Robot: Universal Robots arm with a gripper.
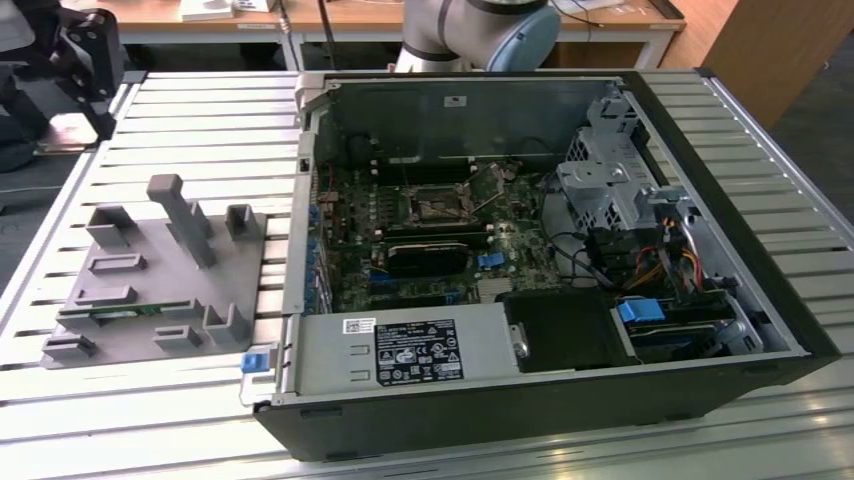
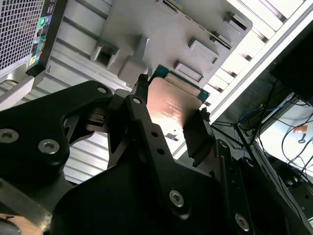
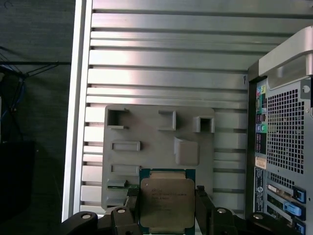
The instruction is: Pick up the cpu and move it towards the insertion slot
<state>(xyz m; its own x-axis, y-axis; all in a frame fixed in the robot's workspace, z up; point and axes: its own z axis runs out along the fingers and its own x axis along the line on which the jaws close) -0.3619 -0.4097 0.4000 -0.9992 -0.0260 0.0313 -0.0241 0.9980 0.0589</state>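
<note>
Above the grey fixture the hand has its fingers closed on the cpu's two opposite edges, lifted clear. The insertion slot lies well apart, down inside the open computer case beside the fixture on the slatted surface.

The black hand clamps the cpu between its two fingers, above the grey fixture on the ribbed metal surface.
</note>
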